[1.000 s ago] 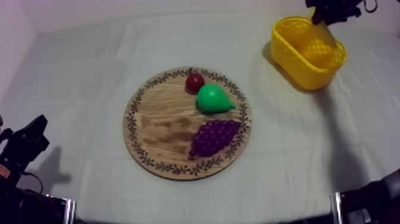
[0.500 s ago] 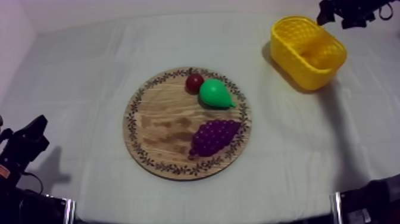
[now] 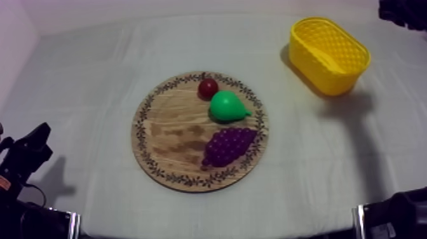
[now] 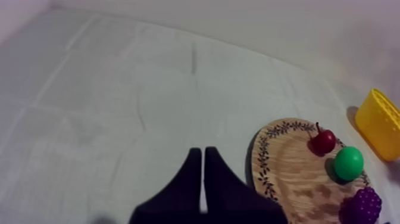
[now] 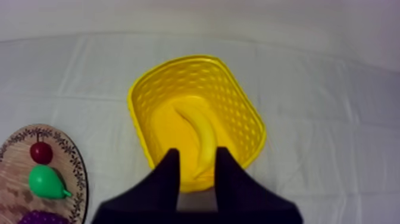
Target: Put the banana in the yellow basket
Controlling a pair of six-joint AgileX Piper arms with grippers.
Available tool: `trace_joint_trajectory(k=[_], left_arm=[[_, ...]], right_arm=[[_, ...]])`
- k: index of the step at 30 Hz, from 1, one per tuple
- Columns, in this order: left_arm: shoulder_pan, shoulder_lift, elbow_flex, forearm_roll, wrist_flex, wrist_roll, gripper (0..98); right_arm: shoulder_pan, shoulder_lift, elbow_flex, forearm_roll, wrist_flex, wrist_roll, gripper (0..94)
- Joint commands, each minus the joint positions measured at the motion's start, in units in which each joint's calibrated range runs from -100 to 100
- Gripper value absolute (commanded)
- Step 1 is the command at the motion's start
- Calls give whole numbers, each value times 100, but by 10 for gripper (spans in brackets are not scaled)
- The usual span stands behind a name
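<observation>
The banana (image 5: 202,134) lies curved inside the yellow basket (image 5: 196,59), which stands at the far right of the table (image 3: 356,54). My right gripper (image 5: 197,158) hovers partly open high above the basket, with nothing between its fingers. In the top view the right arm (image 3: 403,11) is a dark shape beyond the basket. The round wooden board (image 3: 171,127) carries a small red fruit (image 3: 208,88), a green pear (image 3: 227,106) and purple grapes (image 3: 229,146). My left gripper (image 4: 203,152) is shut on nothing, resting low at the left of the board (image 4: 286,173).
Grey-white cloth stretches open between the board and the basket. The left arm (image 3: 28,152) sits at the table's near left edge. From the left wrist, the red fruit (image 4: 324,142), pear (image 4: 348,163), grapes (image 4: 360,207) and basket (image 4: 381,125) are visible.
My right arm has drawn back from over the basket's far rim toward the upper right. The left arm and the fruit on the board have not moved.
</observation>
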Motion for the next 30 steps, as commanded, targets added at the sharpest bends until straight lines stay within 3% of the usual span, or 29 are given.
trace_joint_trajectory(k=[1, 9, 13, 22, 30], left_arm=[[1, 0, -3, 4, 0, 1, 1], [1, 0, -3, 4, 0, 1, 1], [1, 0, -3, 4, 0, 1, 1], [1, 0, -3, 4, 0, -1, 1], [1, 0, -3, 4, 0, -1, 1]], right_arm=[[-20, -1115, 934, 37, -318, 7, 71], [-128, -2984, 3456, 192, -1472, -14, 12], [-163, -3802, 4555, 217, -1759, 100, 7], [-100, -5194, 6098, 185, -1832, 278, 5], [-92, -5801, 6309, 267, -1449, -129, 5]])
